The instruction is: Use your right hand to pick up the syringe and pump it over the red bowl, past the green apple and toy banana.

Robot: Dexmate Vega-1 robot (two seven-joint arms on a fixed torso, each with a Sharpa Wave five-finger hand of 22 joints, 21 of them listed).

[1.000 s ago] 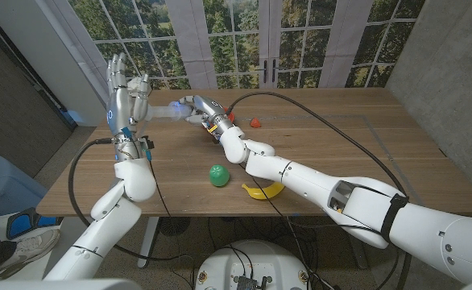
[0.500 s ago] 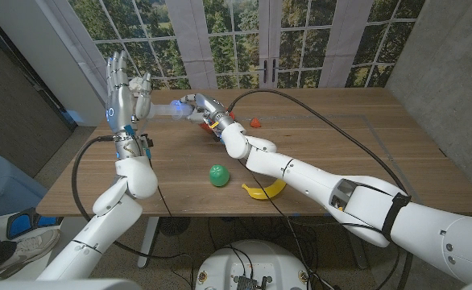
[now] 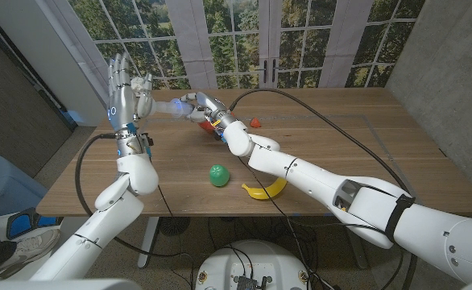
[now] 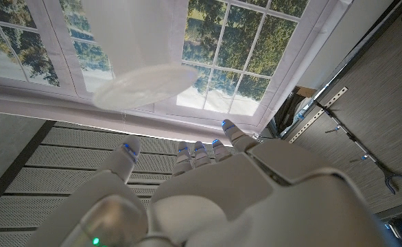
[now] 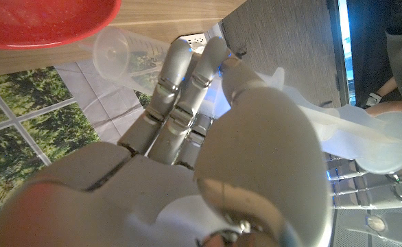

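Since 1 second ago the right robot hand (image 3: 200, 107) has edged slightly farther over the tabletop (image 3: 341, 137) — gripping the syringe (image 5: 129, 51), barrel beside the red bowl (image 5: 40, 20), likely for pumping; the left robot hand (image 3: 126, 90) stays raised, fingers spread, holding nothing.

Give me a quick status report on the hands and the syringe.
Right hand grips clear plastic syringe over red bowl. Left hand raised, open, empty. Green apple and yellow toy banana nearer, clear of it.
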